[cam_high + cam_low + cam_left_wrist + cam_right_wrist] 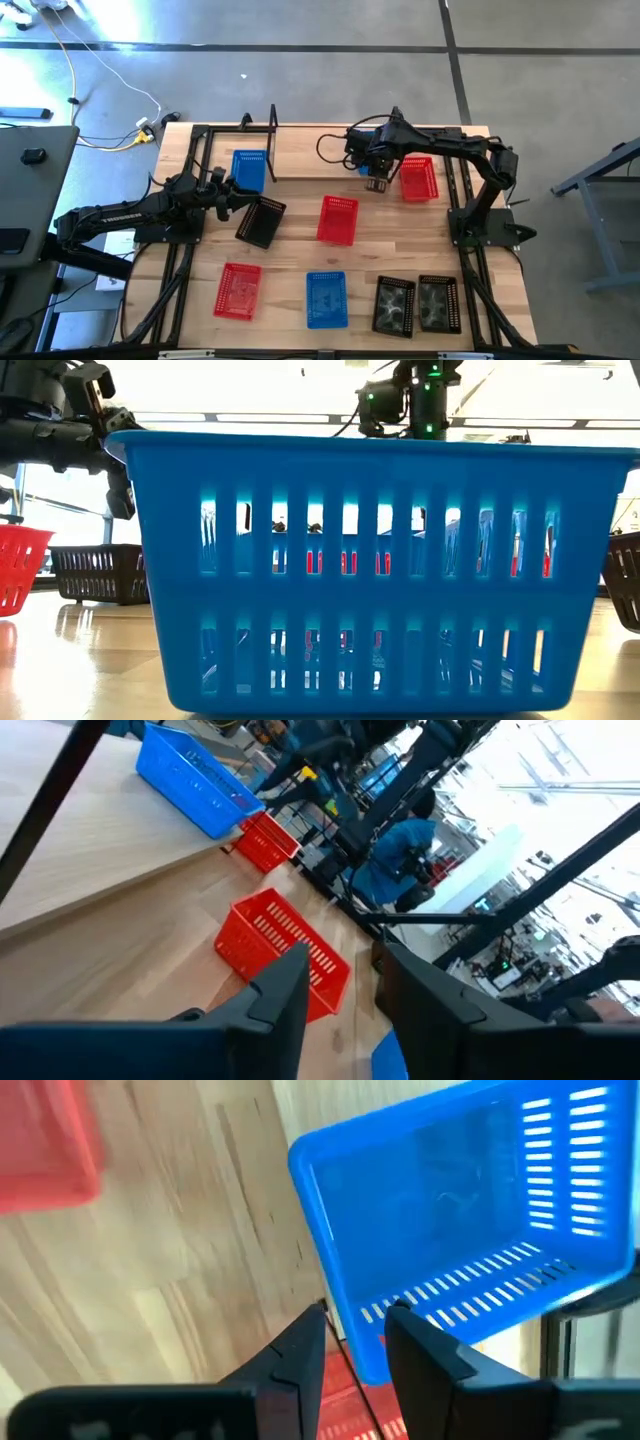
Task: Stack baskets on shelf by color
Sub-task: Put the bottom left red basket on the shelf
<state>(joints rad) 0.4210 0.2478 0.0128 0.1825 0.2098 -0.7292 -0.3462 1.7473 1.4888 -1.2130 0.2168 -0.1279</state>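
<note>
Blue basket (418, 178) on shelf (300, 150) beside right gripper (375, 184), fingers narrowly apart, empty; left gripper (232, 205) likewise.

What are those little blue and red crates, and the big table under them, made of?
The blue slotted basket looks like moulded plastic: smooth, slightly glossy walls with cut slots. The red slotted basket seems the same. The pale wooden tabletop shows plank seams and grain, probably sealed.

The high view shows eight baskets on the table, namely three red baskets (419, 178) (337, 219) (238, 291), two blue baskets (248, 169) (326, 298) and three black baskets (260, 221) (394, 305) (438, 303), along with two dark robot arms (120, 215) (470, 160).
</note>
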